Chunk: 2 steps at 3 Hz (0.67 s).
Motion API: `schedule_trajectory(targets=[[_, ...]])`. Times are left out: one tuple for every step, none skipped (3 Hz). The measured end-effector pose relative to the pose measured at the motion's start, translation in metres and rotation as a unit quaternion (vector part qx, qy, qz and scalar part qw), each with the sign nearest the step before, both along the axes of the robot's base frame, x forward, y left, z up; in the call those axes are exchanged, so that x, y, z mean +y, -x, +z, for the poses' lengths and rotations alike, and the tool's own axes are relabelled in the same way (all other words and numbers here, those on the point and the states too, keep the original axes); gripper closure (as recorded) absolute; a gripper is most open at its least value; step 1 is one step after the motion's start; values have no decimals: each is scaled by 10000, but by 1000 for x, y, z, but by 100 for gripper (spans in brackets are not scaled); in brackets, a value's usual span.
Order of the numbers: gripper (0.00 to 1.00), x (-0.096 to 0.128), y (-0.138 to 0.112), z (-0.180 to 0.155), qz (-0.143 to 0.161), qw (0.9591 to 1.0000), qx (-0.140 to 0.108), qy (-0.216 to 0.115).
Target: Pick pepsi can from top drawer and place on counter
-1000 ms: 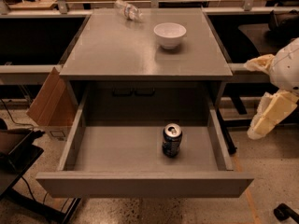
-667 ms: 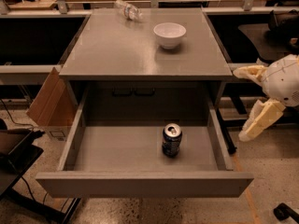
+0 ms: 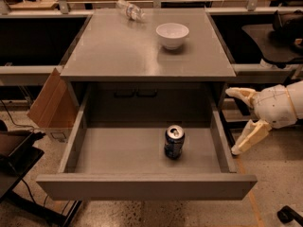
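The pepsi can (image 3: pixel 174 142) stands upright on the floor of the open top drawer (image 3: pixel 118 150), right of its middle. The counter (image 3: pixel 118 51) is the grey top of the cabinet above the drawer. My gripper (image 3: pixel 235 122) is at the right, outside the drawer's right wall, level with the can. Its two cream fingers are spread apart, one fingertip (image 3: pixel 233 92) up by the counter edge, the other down by the drawer wall. It is open and holds nothing.
A white bowl (image 3: pixel 172 34) sits on the counter at the back right. A clear plastic bottle (image 3: pixel 130 9) lies at the counter's back edge. A cardboard box (image 3: pixel 49 103) leans at the cabinet's left. Dark benches flank both sides.
My gripper has moved left and down, from beside the counter edge toward the drawer's right wall. The can, bowl and bottle have not moved.
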<state>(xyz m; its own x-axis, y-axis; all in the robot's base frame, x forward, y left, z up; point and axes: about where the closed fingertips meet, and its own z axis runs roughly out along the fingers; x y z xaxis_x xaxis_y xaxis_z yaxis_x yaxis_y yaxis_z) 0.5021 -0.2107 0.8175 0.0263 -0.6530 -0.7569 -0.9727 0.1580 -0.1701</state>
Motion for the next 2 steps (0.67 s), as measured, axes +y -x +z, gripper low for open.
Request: schedule_trajectory(targets=[[0, 0, 0, 0, 6, 10000, 1, 1], [0, 12, -6, -12, 15, 9999, 141, -39]])
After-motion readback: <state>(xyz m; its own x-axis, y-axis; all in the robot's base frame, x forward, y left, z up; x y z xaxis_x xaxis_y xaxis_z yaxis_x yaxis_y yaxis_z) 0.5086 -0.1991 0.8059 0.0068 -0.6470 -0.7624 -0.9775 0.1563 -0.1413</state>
